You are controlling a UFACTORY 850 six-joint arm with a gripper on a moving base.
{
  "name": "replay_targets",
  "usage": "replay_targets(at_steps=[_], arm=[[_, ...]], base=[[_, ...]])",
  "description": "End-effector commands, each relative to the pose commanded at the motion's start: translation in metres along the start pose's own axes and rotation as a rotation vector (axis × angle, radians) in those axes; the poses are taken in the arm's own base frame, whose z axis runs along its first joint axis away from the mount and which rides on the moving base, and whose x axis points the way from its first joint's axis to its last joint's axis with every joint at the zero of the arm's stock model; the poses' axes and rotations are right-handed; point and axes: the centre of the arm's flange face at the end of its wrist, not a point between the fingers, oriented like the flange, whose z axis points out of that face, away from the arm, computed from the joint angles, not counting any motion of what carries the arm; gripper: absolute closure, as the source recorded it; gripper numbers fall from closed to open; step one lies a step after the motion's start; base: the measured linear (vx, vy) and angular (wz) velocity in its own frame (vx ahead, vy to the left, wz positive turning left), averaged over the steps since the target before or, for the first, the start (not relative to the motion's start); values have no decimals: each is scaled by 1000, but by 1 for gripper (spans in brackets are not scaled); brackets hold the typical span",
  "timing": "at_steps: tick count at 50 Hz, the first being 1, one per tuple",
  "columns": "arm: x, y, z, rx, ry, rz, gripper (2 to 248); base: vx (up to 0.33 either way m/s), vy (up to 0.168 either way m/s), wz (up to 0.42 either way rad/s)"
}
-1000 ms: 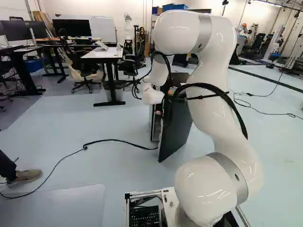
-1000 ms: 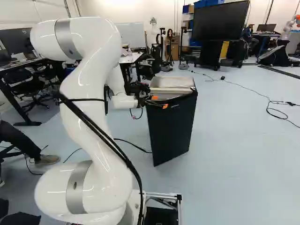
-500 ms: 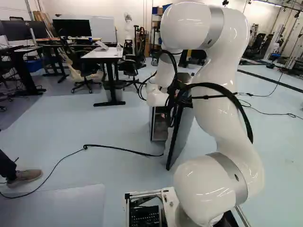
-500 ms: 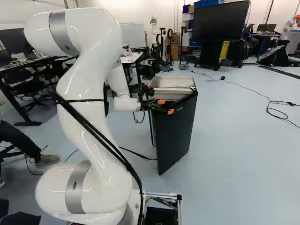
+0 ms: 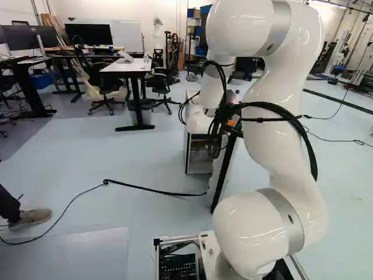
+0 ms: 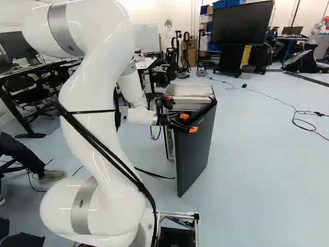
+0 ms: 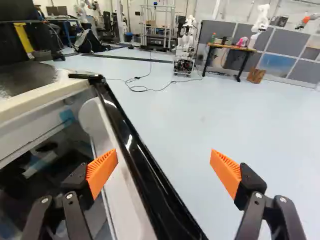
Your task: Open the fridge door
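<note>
Pale floor (image 6: 267, 154) runs through the room in the right base view, with a big dark screen (image 6: 241, 23) against the far side and a thin cable (image 6: 293, 114) looping across the ground. The fridge (image 6: 189, 90) stands just right of the middle, ahead of the arm (image 6: 85, 123). Its dark door (image 6: 195, 152) is ajar, the outer face turned toward the right of this view, and the gripper (image 6: 188, 123) is up by the door's top edge (orange pads make it easy to spot).

From the left base view I get the other side of things. The door swings out from the fridge body, its pale inner face showing, with part of the inside (image 5: 200, 160) in sight. Another cable (image 5: 145, 188) trails over the floor towards the foot of the door, and a white desk (image 5: 125, 67) sits farther back, a chair (image 5: 104, 87) beside it.

Down in the wrist view, the gripper is released, its two fingers spread wide. The door's glossy black edge passes between them, nearer one finger (whether it touches the pad (image 7: 101, 172), I can't tell). Well ahead, past the door, another robot (image 7: 185, 37) stands near a wooden-topped table (image 7: 232, 47).
</note>
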Motion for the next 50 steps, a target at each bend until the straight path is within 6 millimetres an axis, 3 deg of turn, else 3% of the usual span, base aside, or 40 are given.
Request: replay_targets(at_steps=[50], arm=[[12, 88, 40, -356, 22, 53, 3]], base=[[0, 0, 0]])
